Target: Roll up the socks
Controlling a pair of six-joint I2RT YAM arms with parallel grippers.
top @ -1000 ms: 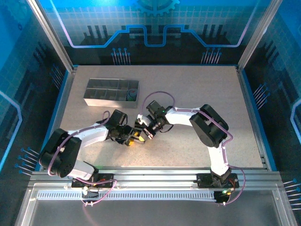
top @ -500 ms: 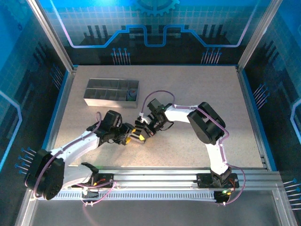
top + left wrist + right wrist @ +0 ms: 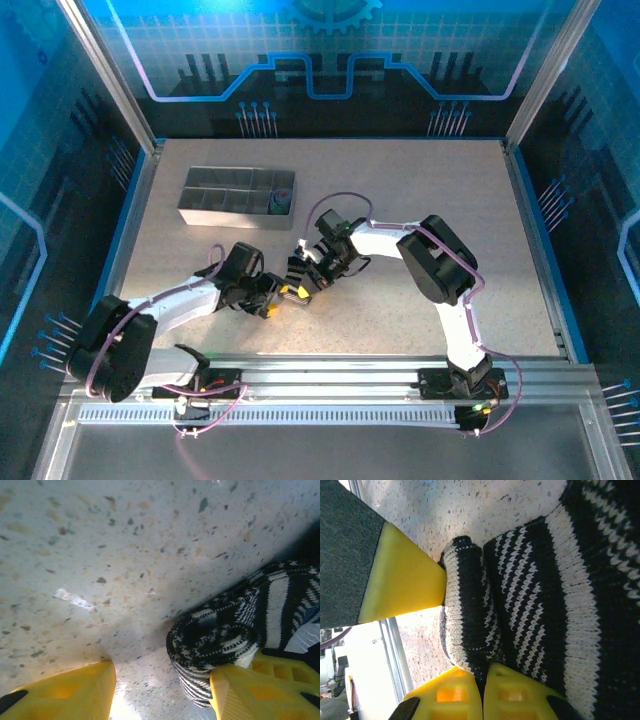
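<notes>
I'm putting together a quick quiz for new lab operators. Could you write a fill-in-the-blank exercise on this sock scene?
1. The sock on the table is black with ___ stripes.
2. In the left wrist view, one end of it is ___ up into a coil.
3. The left hand has fingers coloured ___.
4. In the top view, the grey tray stands in the far ___ part of the table.
Missing words: white; rolled; yellow; left.

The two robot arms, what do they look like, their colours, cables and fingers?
Both the left arm and right arm have white links, black joints and a thin purple cable looping alongside. The fingers are bright yellow plastic with hollow cells.
</notes>
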